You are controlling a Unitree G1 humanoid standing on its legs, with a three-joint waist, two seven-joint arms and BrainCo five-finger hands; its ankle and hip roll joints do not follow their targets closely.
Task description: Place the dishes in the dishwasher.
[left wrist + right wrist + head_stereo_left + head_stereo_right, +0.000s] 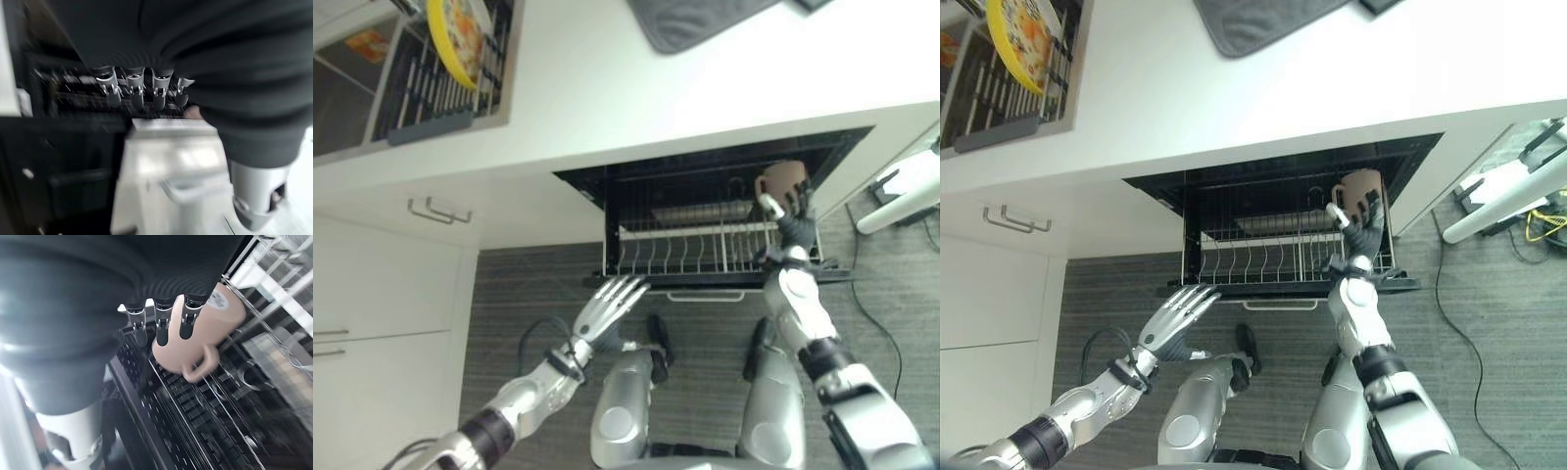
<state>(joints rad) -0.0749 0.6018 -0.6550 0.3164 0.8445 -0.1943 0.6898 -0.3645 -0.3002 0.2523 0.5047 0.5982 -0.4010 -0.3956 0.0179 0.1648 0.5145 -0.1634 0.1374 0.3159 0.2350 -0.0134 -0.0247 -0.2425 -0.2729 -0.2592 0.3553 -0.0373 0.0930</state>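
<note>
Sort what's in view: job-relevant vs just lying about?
Job: beige mug beside the right hand; dishwasher rack; yellow plate in the counter drying rack; left hand, open.
Lying about: grey mat on the counter; white stand on the floor.

The right hand (790, 217) is covering much of the tan mug (205, 328), its thumb lying in sight near the handle. The counter (636, 108) is hiding the rear of the dishwasher rack (705, 250). The yellow plate (458, 37) is running off the picture's top edge.
</note>
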